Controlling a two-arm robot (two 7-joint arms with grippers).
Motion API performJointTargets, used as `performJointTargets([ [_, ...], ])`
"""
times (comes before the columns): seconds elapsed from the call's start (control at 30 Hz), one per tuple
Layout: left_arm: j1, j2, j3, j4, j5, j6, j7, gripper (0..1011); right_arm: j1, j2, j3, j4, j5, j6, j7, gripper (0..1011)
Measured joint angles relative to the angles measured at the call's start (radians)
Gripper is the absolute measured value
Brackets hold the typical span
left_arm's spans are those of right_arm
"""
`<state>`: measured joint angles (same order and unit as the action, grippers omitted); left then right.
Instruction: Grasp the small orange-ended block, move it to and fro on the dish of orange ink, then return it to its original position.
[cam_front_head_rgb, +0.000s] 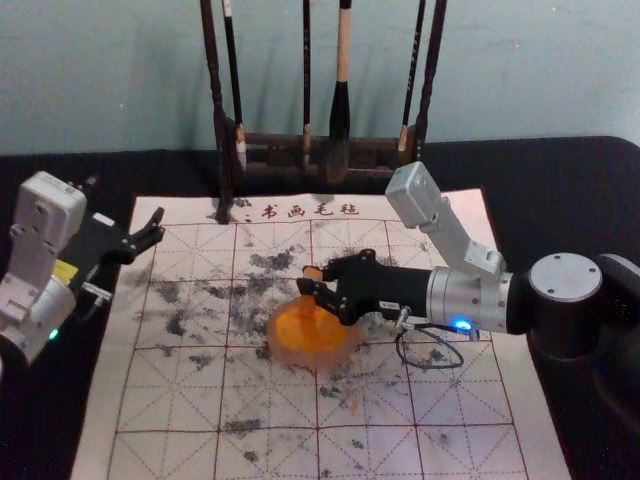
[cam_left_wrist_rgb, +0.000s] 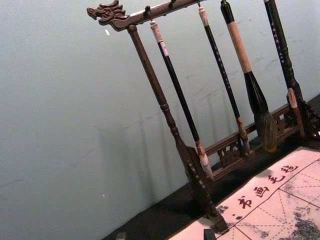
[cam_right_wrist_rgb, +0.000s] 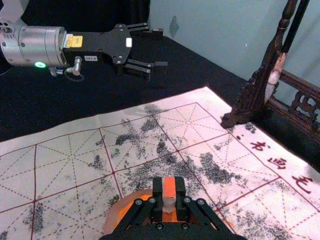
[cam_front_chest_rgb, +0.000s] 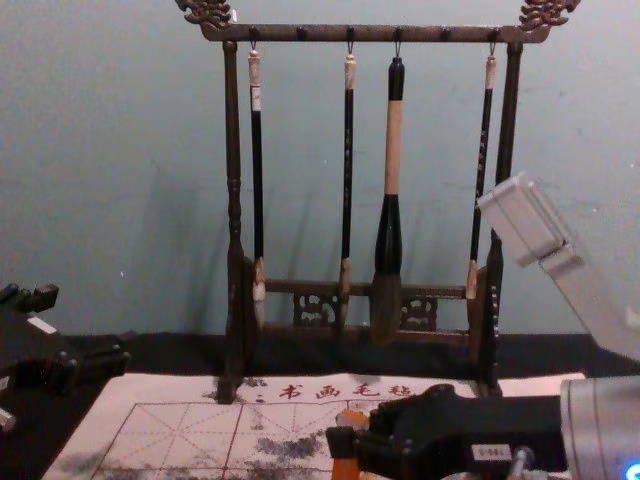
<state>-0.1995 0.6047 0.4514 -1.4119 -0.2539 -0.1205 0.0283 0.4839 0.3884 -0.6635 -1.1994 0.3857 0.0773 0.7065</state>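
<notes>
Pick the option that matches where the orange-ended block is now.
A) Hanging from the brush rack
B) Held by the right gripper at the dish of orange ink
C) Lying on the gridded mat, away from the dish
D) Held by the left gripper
B: the right gripper has the orange-ended block pinched between its fingers, and the head view shows it at the dish of orange ink.

From my end, the rack (cam_front_chest_rgb: 233, 200) looks like carved wood with a low sheen, and the thick brush (cam_front_chest_rgb: 393, 150) pairs smooth bare wood with glossy, lacquer-like sections. I see a matt cloth mat (cam_front_head_rgb: 170, 400), a smooth wall (cam_front_chest_rgb: 100, 150), satiny metal on the right arm (cam_front_head_rgb: 455, 298) and a translucent, plastic-looking dish (cam_front_head_rgb: 315, 362).
</notes>
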Motion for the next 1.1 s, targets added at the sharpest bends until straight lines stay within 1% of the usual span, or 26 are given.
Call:
performJointTargets([
  [0.27,0.0,0.0,0.0,0.0,0.0,0.0,0.0,1001,0.0,0.002,-0.006,-0.001,-0.01,-0.001,-0.004,110],
  [0.63,0.0,0.0,0.0,0.0,0.0,0.0,0.0,1001,0.0,0.009,-0.004,-0.007,-0.016,0.002,-0.009,110],
  [0.97,0.0,0.0,0.0,0.0,0.0,0.0,0.0,1001,-0.008,0.035,-0.002,-0.028,-0.02,0.004,-0.001,110],
  [1.1,0.0,0.0,0.0,0.0,0.0,0.0,0.0,1001,-0.019,0.053,0.002,-0.048,-0.017,0.011,0.005,110],
])
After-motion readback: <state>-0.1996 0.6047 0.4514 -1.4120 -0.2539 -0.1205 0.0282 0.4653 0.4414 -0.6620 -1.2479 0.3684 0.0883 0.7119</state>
